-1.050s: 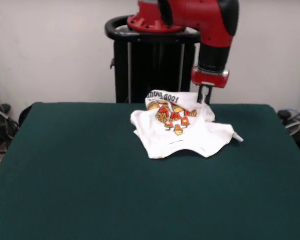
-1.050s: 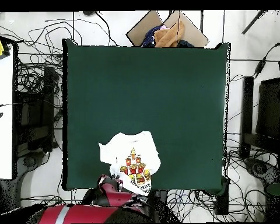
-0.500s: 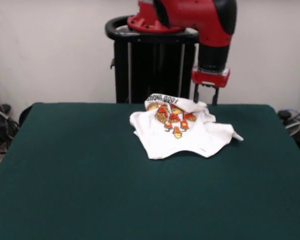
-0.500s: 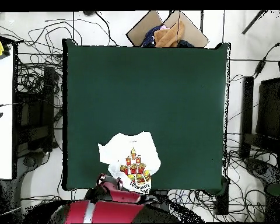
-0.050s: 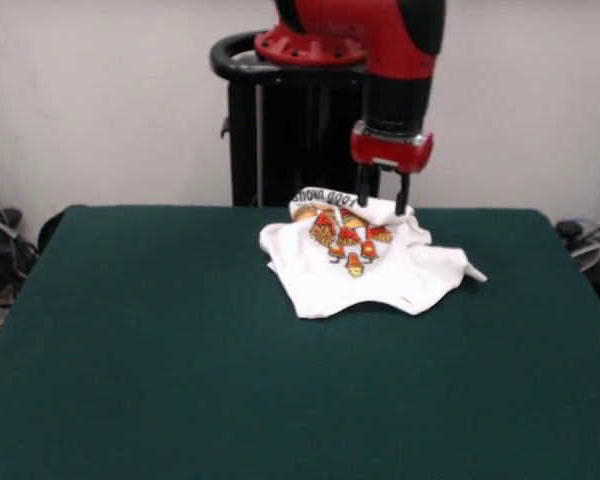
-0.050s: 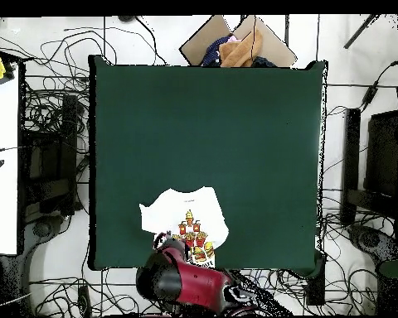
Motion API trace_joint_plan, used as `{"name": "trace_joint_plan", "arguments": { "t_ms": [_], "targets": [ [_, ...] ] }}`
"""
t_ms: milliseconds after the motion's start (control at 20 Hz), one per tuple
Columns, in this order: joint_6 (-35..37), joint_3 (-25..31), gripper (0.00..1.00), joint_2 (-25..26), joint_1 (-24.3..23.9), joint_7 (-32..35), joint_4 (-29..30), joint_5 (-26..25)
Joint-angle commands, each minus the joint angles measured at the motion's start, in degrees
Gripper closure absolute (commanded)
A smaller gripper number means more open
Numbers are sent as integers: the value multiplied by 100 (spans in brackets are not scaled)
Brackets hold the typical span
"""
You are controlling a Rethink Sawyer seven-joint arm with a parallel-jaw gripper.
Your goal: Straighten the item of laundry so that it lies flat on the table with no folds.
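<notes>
The item of laundry (image 5: 360, 262) is a small white T-shirt with red and orange cartoons. It lies rumpled near the far edge of the table (image 5: 180, 350), its far part bunched up in folds. My gripper (image 5: 382, 203) hangs open right over that bunched far edge. I cannot tell whether its fingertips touch the cloth. In the overhead view the shirt (image 6: 179, 217) sits near the bottom edge of the table (image 6: 211, 124). The red arm (image 6: 186, 277) covers the shirt's lower part and hides the gripper.
The black pedestal (image 5: 300, 130) stands just behind the shirt. A cardboard box with clothes (image 6: 235, 45) lies beyond the table's opposite edge. A white side table (image 6: 2, 166) and loose cables (image 6: 53, 166) flank the table.
The gripper has moved left along the shirt's far edge, from beside its right corner to above the bunched middle, and its fingers have spread. The raised cloth has sunk a little.
</notes>
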Motion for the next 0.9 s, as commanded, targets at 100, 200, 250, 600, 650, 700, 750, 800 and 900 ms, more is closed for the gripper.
{"name": "trace_joint_plan", "arguments": {
  "t_ms": [100,200,250,600,650,700,750,800,900],
  "targets": [
    [-123,7,0,261,-283,531,-1076,-211],
    [-266,-72,0,496,-289,494,-1276,-251],
    [-231,-160,0,538,-229,434,-1337,-253],
    [-359,-691,0,1195,-58,44,-1902,-575],
    [-510,-752,0,1327,-64,52,-2006,-670],
    [-486,-743,0,1355,-120,40,-2072,-780],
    [-461,-733,0,1383,-176,28,-2138,-890],
    [-344,-766,0,1328,-172,-1,-2174,-952],
    [-73,-875,0,1210,-111,-54,-2241,-1029]
  ]
}}
